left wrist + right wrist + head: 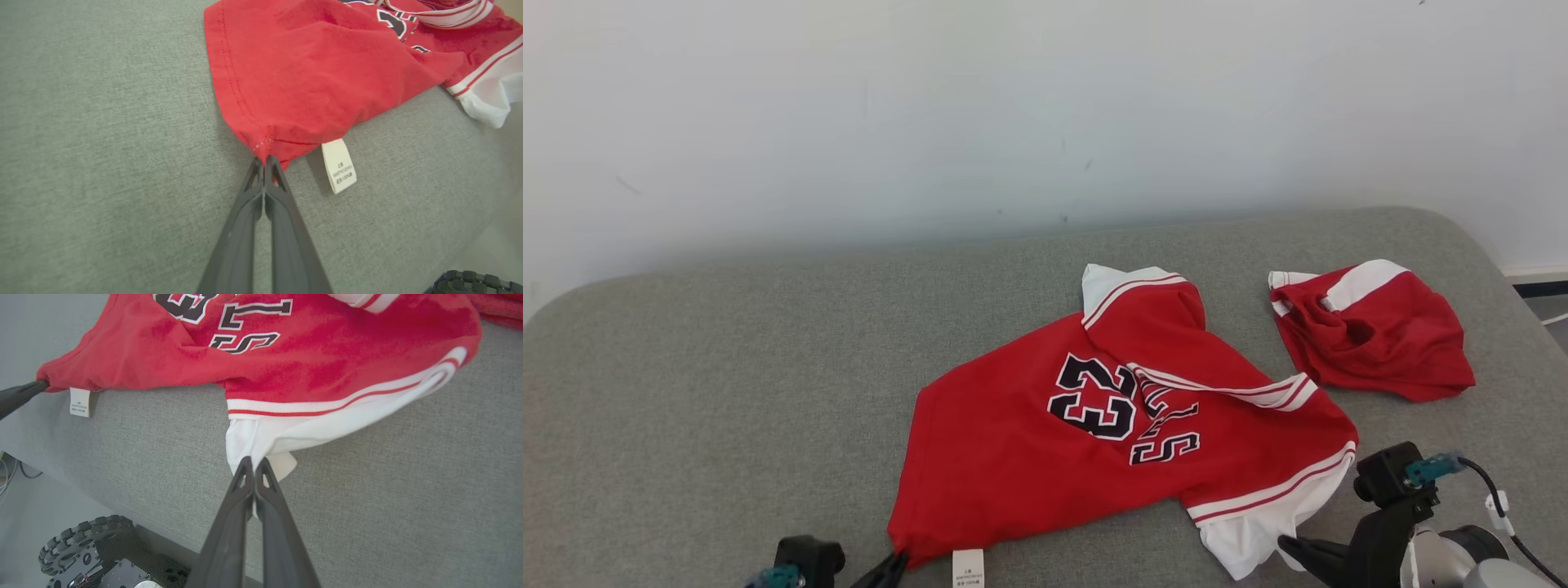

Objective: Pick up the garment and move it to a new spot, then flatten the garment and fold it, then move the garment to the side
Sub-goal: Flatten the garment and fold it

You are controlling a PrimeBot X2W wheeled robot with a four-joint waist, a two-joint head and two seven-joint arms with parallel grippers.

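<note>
The garment (1045, 457) is a red jersey with white trim and a black "23", lying crumpled on the grey table (727, 392). My left gripper (894, 562) is shut on its near red hem corner, beside a white care label (339, 165); the left wrist view shows that gripper (264, 160) pinching the corner. My right gripper (1290, 543) is shut on the white sleeve edge at the near right. In the right wrist view the same gripper (253, 461) clamps the white cloth of the garment (310, 371).
A second red and white garment (1372, 331) lies bunched at the table's far right. The table's near edge runs close below both grippers. My wheeled base (77, 547) shows under that edge. A white wall (1013, 106) stands behind the table.
</note>
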